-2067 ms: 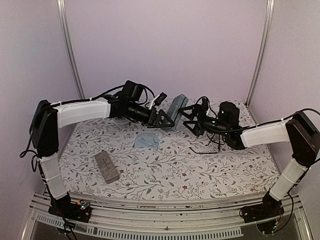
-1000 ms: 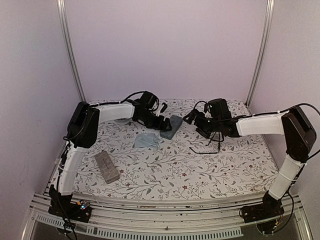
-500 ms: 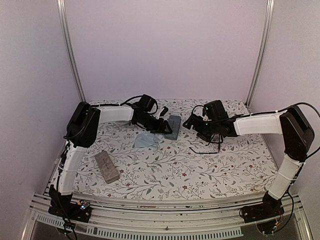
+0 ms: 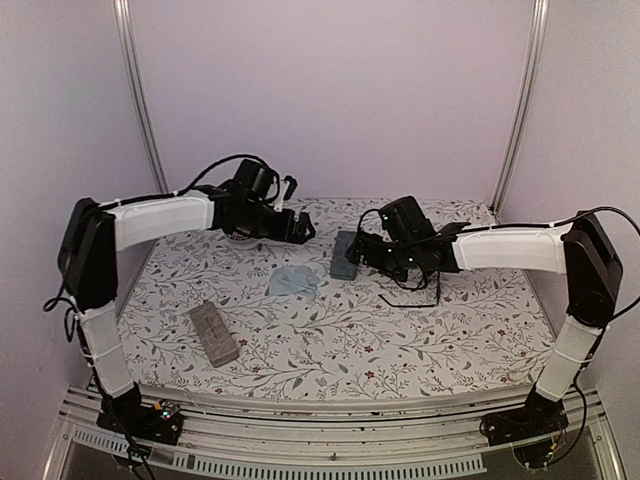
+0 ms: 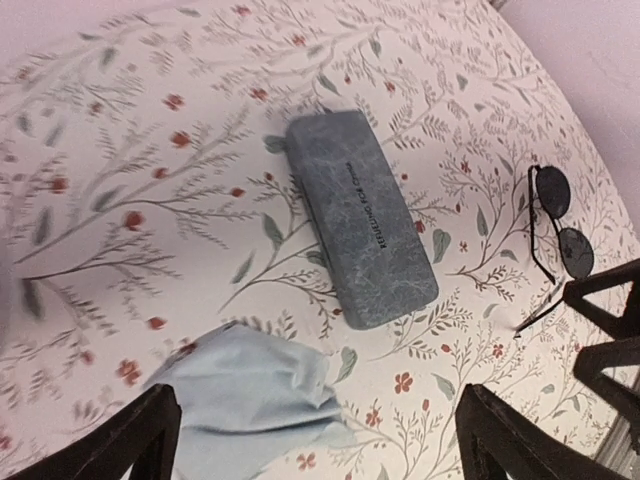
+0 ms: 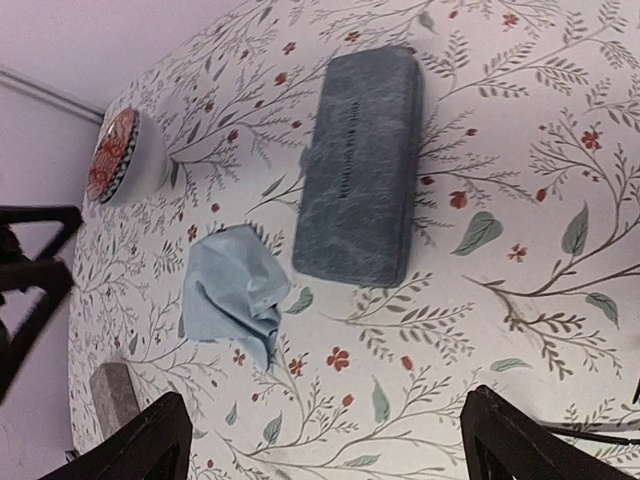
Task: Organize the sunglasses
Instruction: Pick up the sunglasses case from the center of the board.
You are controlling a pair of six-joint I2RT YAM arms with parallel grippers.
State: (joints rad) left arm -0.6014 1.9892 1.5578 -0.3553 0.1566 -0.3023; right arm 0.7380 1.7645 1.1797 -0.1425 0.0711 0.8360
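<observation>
Right, both grippers hang empty over the far middle of the table. The left gripper (image 5: 318,420) has its fingers spread wide with nothing between them, and so does the right gripper (image 6: 325,410). The blue-grey case (image 5: 360,230) lies flat and closed between the two, with the light blue cloth (image 5: 245,400) crumpled just beside its near end. The sunglasses (image 5: 556,222), a thin black wire pair with dark round lenses, lie on the tablecloth off to the case's right, near my right fingers (image 5: 610,320) and apart from the case. I can only make out this one pair clearly.

I have just set this case down closed, and the glasses lie outside it. To open it well, I would pin the base with one gripper across its short sides and lift the lid at the seam with the other. The case looks light enough to skid. For the glasses, I would pinch the bridge or an arm, never a lens.
</observation>
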